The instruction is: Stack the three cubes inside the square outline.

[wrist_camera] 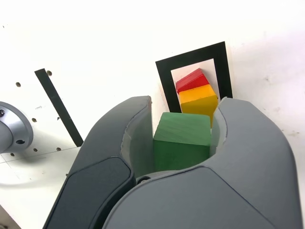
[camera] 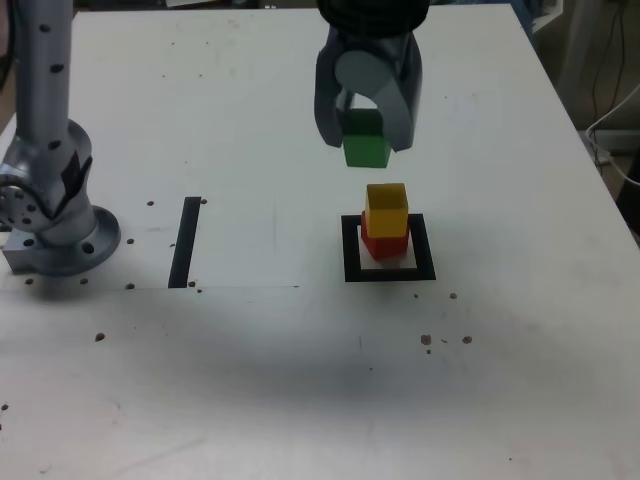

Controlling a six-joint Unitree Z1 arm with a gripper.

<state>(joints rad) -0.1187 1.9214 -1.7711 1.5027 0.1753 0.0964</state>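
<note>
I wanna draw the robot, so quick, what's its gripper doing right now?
Gripper: closed on the green cube, one of its fingers on each side.

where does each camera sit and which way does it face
Exterior view: off the arm, looking down over the table; it shows the arm's base and the gripper holding the green cube.
Wrist view: on the wrist, looking out past the gripper's fingers to the table; the base shows partly.
Both share the three cubes, black square outline and black strip.
</note>
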